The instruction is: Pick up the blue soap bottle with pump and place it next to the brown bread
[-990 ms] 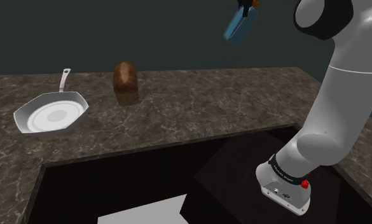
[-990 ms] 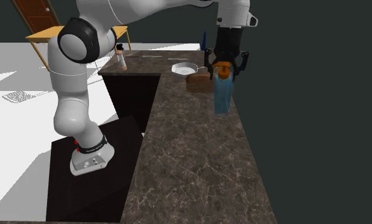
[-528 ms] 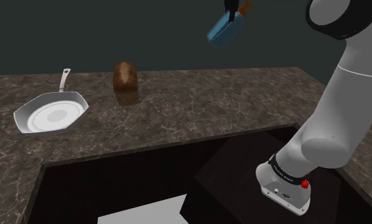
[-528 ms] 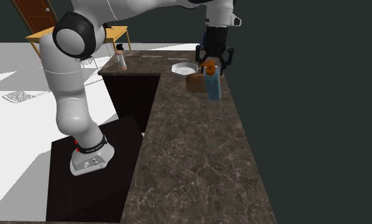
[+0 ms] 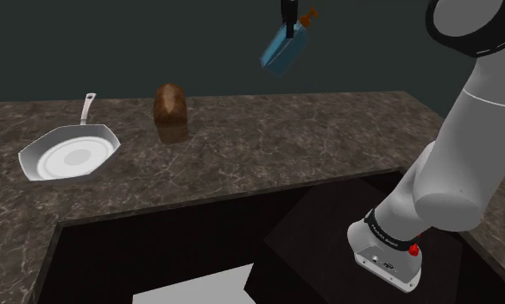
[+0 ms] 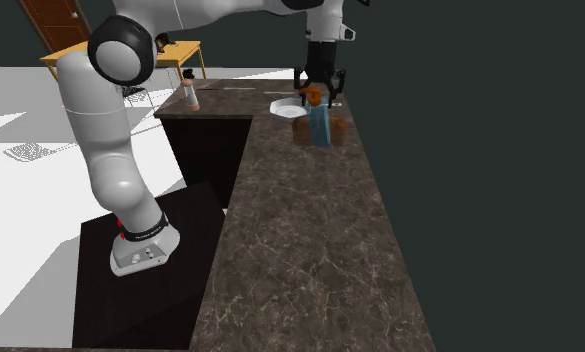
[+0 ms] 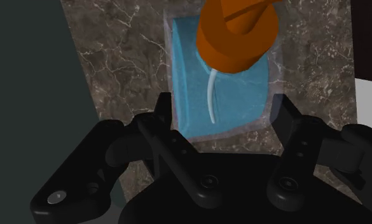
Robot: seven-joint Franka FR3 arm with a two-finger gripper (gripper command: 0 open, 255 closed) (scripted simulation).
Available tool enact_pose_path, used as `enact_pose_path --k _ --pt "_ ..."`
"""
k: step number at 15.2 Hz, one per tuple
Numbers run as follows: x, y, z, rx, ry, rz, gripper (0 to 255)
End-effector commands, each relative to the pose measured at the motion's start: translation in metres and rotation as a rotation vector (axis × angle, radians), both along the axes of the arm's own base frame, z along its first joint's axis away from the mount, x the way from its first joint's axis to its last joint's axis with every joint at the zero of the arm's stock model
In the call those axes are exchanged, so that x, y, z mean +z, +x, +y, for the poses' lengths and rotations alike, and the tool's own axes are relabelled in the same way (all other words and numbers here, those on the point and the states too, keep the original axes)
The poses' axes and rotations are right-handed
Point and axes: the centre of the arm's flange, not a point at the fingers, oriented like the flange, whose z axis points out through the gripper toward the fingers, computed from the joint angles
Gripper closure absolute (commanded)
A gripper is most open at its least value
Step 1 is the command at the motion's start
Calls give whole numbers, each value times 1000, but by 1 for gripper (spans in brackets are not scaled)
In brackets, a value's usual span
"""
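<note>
A blue soap bottle with an orange pump hangs tilted high above the dark marble counter, and my gripper is shut on it. The brown bread stands on the counter near the back wall, to the shoulder view's left of the bottle. In the second exterior view the bottle hangs under the gripper and covers part of the bread. In the wrist view both fingers clasp the bottle below its pump, with marble underneath.
A white frying pan lies on the counter to the shoulder view's left of the bread. A small bottle stands on a far counter section. The dark stand sits in the recess at the counter's front edge. A wall runs behind the counter.
The gripper has carried the bottle toward the shoulder view's left, closer to the bread, and farther away in the second exterior view. The grip is unchanged.
</note>
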Motion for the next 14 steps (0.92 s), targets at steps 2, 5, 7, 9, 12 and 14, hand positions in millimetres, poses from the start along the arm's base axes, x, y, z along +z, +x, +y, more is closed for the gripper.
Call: enact_pose_path --k 2,5,7,9,12,14 --pt "-6 11 37 -2 0 -1 255" --pt "-13 20 74 -2 0 -1 255" --pt "-19 26 100 -2 0 -1 255" --pt "-24 32 125 -2 0 -1 255" --pt "-31 41 163 -2 0 -1 255" --pt "-36 47 188 -2 0 -1 255"
